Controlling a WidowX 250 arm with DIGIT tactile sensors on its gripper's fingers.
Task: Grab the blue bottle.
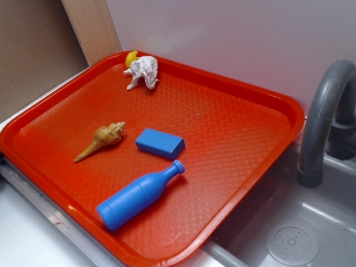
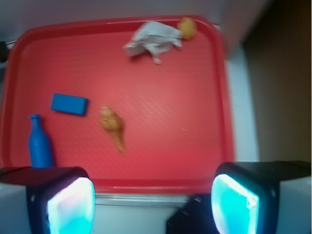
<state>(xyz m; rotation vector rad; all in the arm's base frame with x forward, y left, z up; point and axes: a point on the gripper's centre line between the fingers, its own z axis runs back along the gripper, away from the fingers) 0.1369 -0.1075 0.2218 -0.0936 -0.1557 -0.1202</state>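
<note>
The blue bottle (image 1: pixel 138 195) lies on its side on the red tray (image 1: pixel 245 139), near the tray's front edge, cap pointing back right. In the wrist view the bottle (image 2: pixel 39 145) is at the far left, cap upward. My gripper (image 2: pixel 153 204) is open and empty, high above the tray's near edge, with the bottle just beyond the left finger (image 2: pixel 70 207). The gripper is out of the exterior view.
On the tray lie a small flat blue block (image 1: pixel 160 142), a tan spiral shell (image 1: pixel 103 139), a crumpled white paper (image 1: pixel 143 71) and a yellow object (image 1: pixel 131 58) at the far corner. A grey sink (image 1: pixel 289 233) with a faucet (image 1: pixel 322 117) is at the right.
</note>
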